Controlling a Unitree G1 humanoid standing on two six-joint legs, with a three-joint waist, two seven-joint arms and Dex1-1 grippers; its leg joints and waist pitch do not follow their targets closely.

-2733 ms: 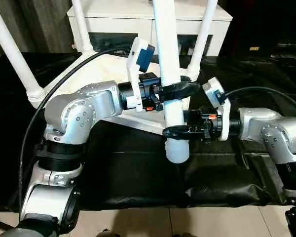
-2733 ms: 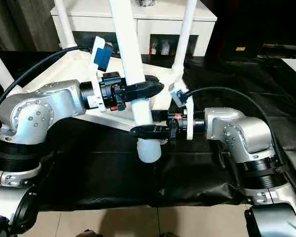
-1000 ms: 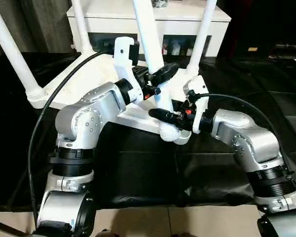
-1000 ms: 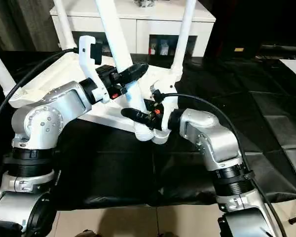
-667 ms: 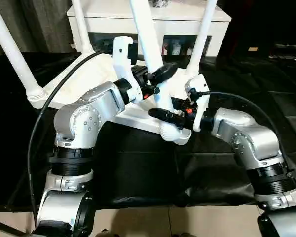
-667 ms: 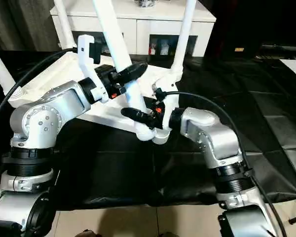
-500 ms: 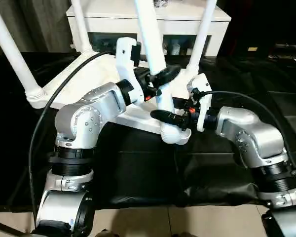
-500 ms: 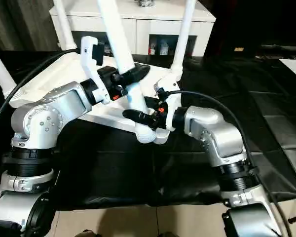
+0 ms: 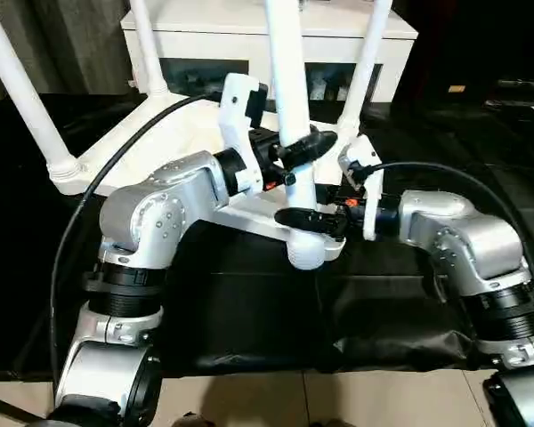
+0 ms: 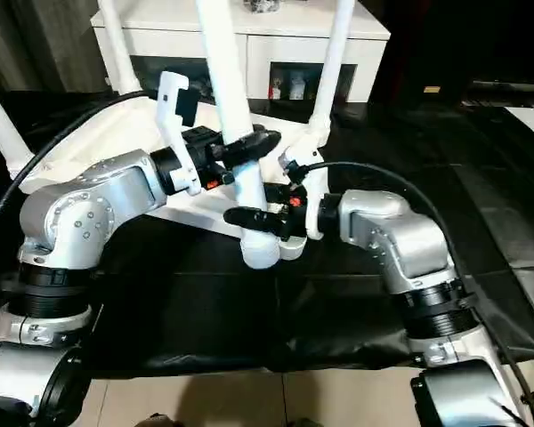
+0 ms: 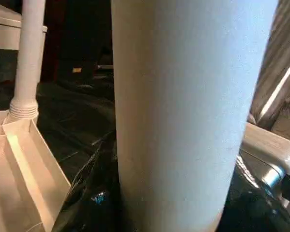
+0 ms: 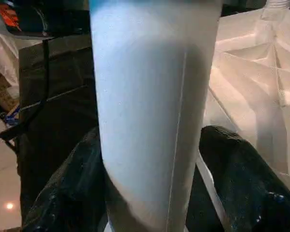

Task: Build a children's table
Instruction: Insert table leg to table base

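Note:
The children's table lies upside down, its white ribbed top point(image 9: 151, 147) on black cloth, with three legs standing in corner sockets: one at the left point(image 9: 22, 98), two at the back point(image 9: 147, 44) point(image 9: 367, 62). A fourth white leg point(image 9: 285, 80) stands almost upright over the near corner socket point(image 9: 327, 246); its lower end is in view, not in the socket. My left gripper point(image 9: 304, 147) is shut on this leg at mid height. Lower down, my right gripper point(image 9: 307, 218) has a finger point(image 12: 77, 183) on each side of the leg point(image 12: 150, 121), with a slight gap at one side.
A white low cabinet point(image 9: 205, 31) with dark openings stands right behind the table. Black cloth point(image 9: 249, 311) covers the ground around the work, and pale floor tiles point(image 9: 383, 400) show at the near edge. Black cables run from both wrists.
The held leg has swung from leaning left to nearly upright, both grippers moving with it. My right gripper's fingers have closed in on the leg.

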